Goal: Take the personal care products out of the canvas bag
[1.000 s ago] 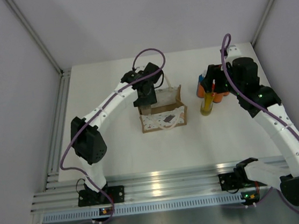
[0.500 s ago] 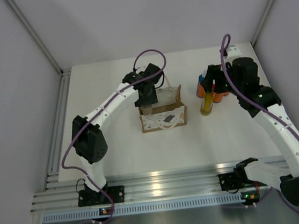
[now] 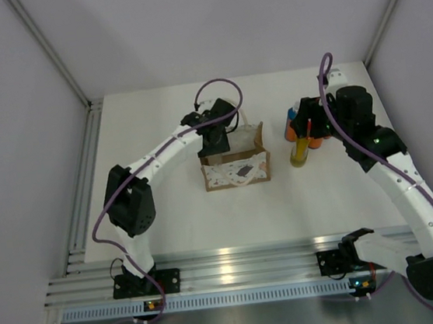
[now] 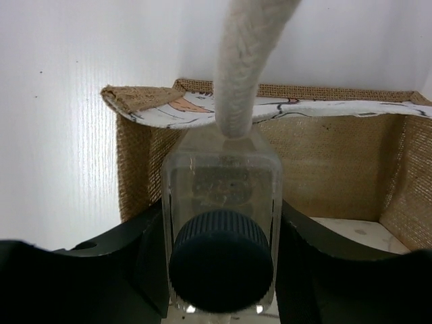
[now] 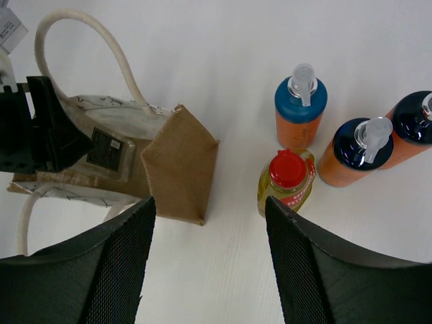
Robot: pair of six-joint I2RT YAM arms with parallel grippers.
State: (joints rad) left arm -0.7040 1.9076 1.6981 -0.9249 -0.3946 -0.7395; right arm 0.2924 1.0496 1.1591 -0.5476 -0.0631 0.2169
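My left gripper (image 4: 221, 251) is shut on the clear bottle (image 4: 223, 182) with the dark grey cap (image 4: 221, 260), holding it at the open top of the canvas bag (image 4: 331, 152), at its left end. A cream rope handle (image 4: 248, 61) lies across the bottle's far end. In the top view the left gripper (image 3: 214, 140) is over the bag (image 3: 235, 169). My right gripper (image 5: 209, 263) is open and empty, above the table between the bag (image 5: 179, 165) and the yellow bottle (image 5: 287, 181). Three orange bottles (image 5: 300, 111) (image 5: 352, 154) (image 5: 413, 128) stand behind it.
The four bottles stand in a tight group (image 3: 303, 132) at the back right of the white table (image 3: 175, 213). White walls close in the left, back and right sides. An aluminium rail (image 3: 229, 270) runs along the near edge.
My left gripper has shifted slightly right over the bag with the clear bottle in it. The right arm has barely moved.
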